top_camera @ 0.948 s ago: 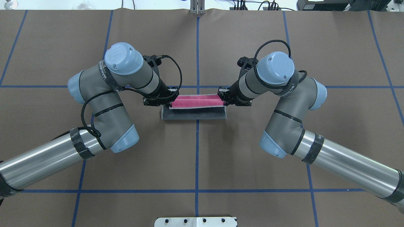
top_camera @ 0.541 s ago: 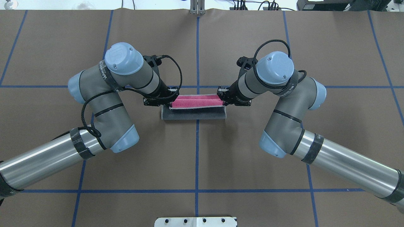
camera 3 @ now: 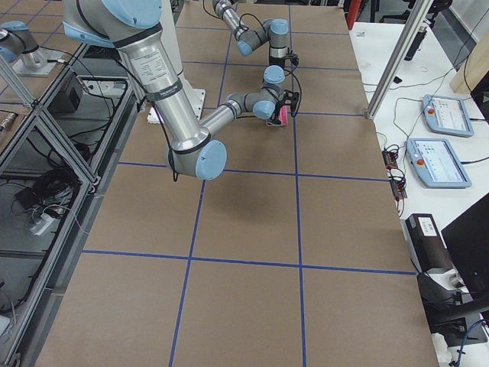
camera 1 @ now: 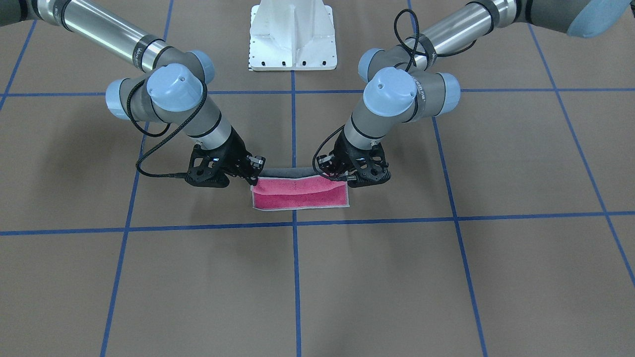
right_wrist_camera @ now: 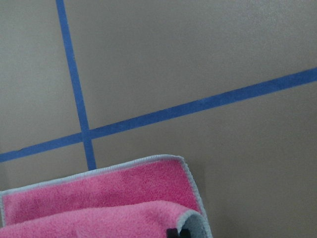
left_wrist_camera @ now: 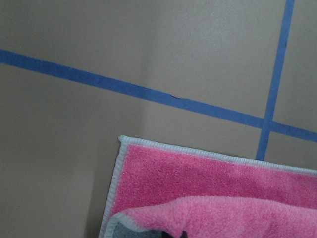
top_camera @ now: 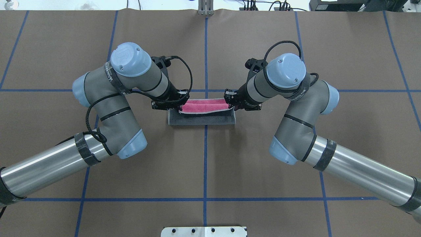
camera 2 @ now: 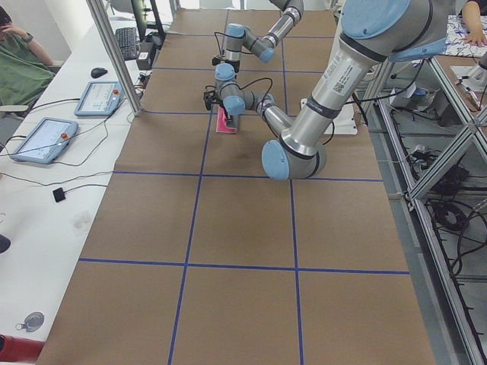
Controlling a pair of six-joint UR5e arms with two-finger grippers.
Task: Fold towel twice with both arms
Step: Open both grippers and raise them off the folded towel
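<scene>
The towel [top_camera: 202, 119] lies at the table's middle, half rolled over. Its grey face shows on the near strip and its pink face [top_camera: 204, 107] beyond. In the front-facing view the pink face [camera 1: 300, 198] lies flat with a lifted pink fold above it. My left gripper [top_camera: 179, 107] is shut on the towel's left end of the lifted edge. My right gripper [top_camera: 230, 104] is shut on the right end. They also show in the front-facing view, the left gripper [camera 1: 342, 179] on that view's right and the right gripper [camera 1: 255, 181] on its left. Both wrist views show pink cloth [left_wrist_camera: 208, 183] [right_wrist_camera: 109, 191] with its light stitched edge.
Brown table cover [top_camera: 204, 171] with blue tape grid lines. The white bolted pedestal base [camera 1: 292, 34] stands at the robot's side. Operator desks with tablets [camera 2: 42, 141] run along the table's far side, and a person [camera 2: 19, 61] sits there.
Both grippers have moved a little away from the robot with the held edge. The pink band seen from overhead has grown narrower.
</scene>
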